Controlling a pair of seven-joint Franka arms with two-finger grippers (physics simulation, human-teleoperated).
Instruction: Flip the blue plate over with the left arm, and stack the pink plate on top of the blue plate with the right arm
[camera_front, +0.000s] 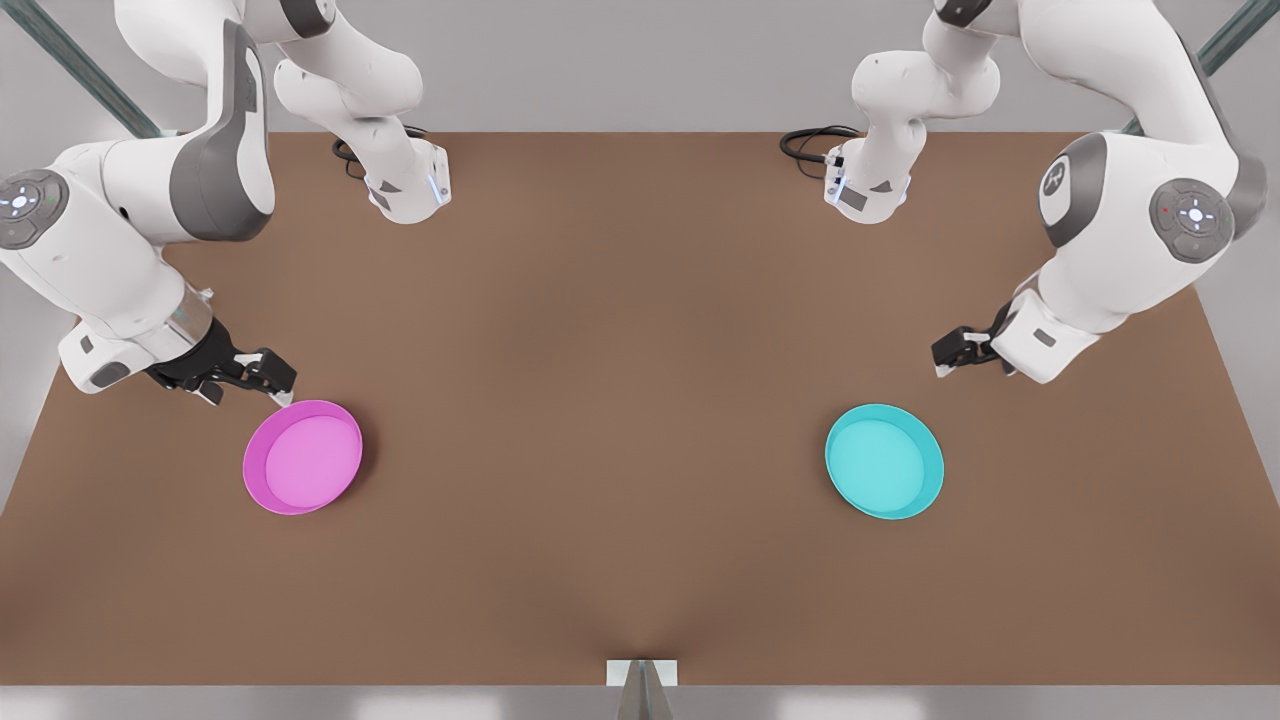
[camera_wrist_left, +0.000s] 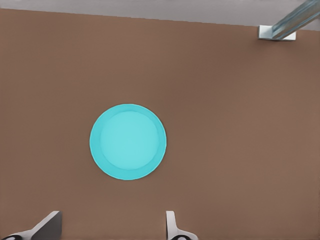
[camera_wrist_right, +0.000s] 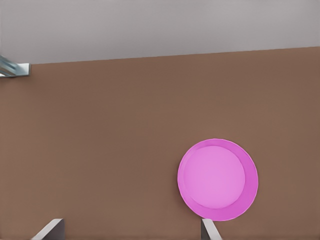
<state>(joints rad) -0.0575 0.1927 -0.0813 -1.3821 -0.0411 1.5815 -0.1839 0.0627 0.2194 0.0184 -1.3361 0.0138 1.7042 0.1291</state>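
The blue plate (camera_front: 884, 461) (camera_wrist_left: 128, 142) lies rim up on the brown table at the front view's right. My left gripper (camera_front: 950, 352) (camera_wrist_left: 111, 229) hovers behind it, a little apart from its rim, and is open with nothing between its fingers. On the front view's left the pink plate (camera_front: 303, 457) (camera_wrist_right: 218, 179) also lies rim up. My right gripper (camera_front: 275, 390) (camera_wrist_right: 130, 230) is open just behind that plate, with one fingertip (camera_wrist_right: 210, 227) close to the plate's back rim.
The brown table (camera_front: 620, 400) is bare between the two plates. Both arm bases with black cables (camera_front: 810, 145) stand at the back edge. A small metal bracket (camera_front: 641, 672) sits at the middle of the front edge.
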